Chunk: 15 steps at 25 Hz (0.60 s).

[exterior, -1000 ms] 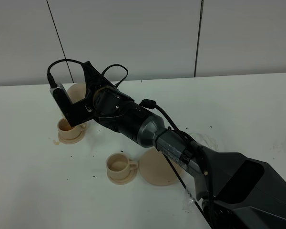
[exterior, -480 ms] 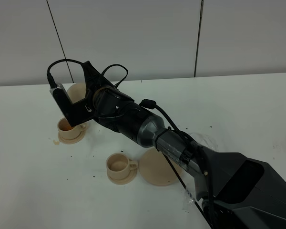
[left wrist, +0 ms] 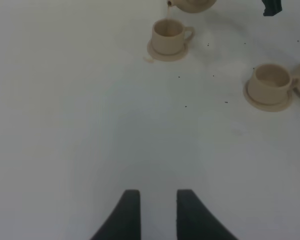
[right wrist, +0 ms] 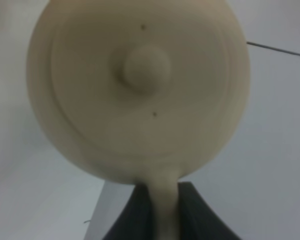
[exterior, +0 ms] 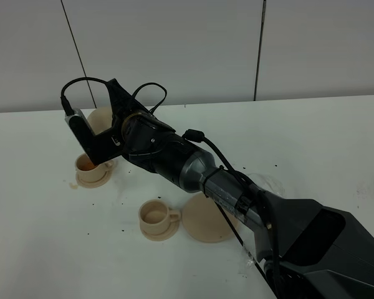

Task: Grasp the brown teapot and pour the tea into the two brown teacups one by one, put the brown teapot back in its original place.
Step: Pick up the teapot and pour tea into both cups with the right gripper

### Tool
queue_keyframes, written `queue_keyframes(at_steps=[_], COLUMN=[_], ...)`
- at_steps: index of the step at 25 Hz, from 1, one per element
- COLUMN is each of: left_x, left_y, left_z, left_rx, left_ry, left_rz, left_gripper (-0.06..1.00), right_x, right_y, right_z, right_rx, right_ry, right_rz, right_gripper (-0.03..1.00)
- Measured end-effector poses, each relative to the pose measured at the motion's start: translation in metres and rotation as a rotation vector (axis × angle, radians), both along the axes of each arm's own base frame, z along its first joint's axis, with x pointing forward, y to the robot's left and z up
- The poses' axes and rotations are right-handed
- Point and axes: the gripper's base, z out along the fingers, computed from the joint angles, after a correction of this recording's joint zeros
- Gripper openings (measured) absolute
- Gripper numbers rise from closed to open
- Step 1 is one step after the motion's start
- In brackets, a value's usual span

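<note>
The brown teapot (exterior: 99,118) hangs tilted above the far-left teacup (exterior: 87,165), with its spout (left wrist: 170,4) right over that cup (left wrist: 167,35). My right gripper (exterior: 112,134) reaches across the table and is shut on the teapot's loop handle (right wrist: 162,210); the right wrist view shows the knobbed lid (right wrist: 140,67) head-on. The second teacup (exterior: 156,216) sits on its saucer nearer the front, beside the wide bare saucer (exterior: 204,219). My left gripper (left wrist: 155,210) hovers over bare table, open and holding nothing, well short of both cups.
Small dark specks dot the white table (exterior: 311,143) around the cups. A tan spill mark (left wrist: 149,59) lies against the far-left cup's saucer. The right arm's body (exterior: 237,193) stretches diagonally over the table's middle. A grey panelled wall stands behind.
</note>
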Motion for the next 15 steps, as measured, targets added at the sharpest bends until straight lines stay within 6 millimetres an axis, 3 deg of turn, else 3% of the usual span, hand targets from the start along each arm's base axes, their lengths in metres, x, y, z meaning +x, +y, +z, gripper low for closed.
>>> queue_keyframes(at_steps=[15], left_x=[0.0000], left_y=[0.0000], left_z=[0.0000], left_rx=[0.000], left_ry=[0.000], left_rz=[0.000], left_gripper=[0.25], right_x=[0.0000], right_y=[0.0000], right_z=[0.0000], right_rx=[-0.035], right_ry=[-0.016], right_rz=[0.020], right_gripper=[0.09])
